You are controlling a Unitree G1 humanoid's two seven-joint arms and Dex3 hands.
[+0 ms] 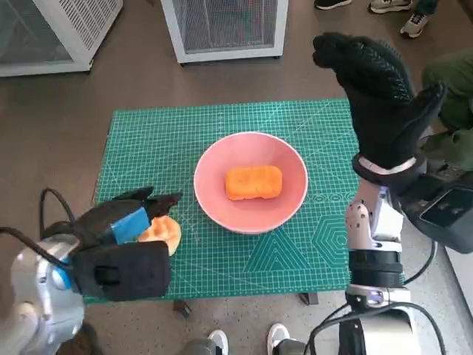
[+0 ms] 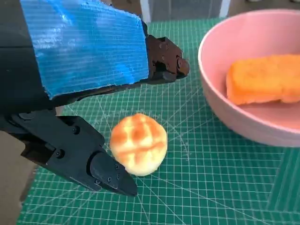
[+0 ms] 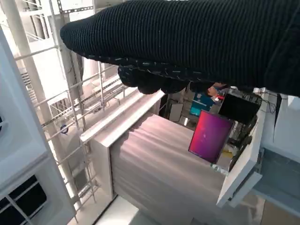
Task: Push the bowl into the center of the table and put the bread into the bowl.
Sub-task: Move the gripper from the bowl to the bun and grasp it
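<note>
A pink bowl (image 1: pixel 251 211) sits near the middle of the green cutting mat (image 1: pixel 185 140) and holds an orange slab of bread (image 1: pixel 254 183). A round golden bun (image 1: pixel 162 232) lies on the mat beside the bowl's left rim; it also shows in the left wrist view as the bun (image 2: pixel 139 143). My left hand (image 1: pixel 122 237) hovers around the bun with fingers (image 2: pixel 161 61) and thumb spread on either side, not touching it. My right hand (image 1: pixel 380 96) is raised high over the table's right edge, fingers together, holding nothing.
White slatted units (image 1: pixel 225 26) stand on the floor beyond the table. A person's shoes (image 1: pixel 414 22) show at the far right and other feet (image 1: pixel 277 336) at the near edge. The right wrist view shows my gloved right hand, with shelving and a pink screen (image 3: pixel 210 136) beyond.
</note>
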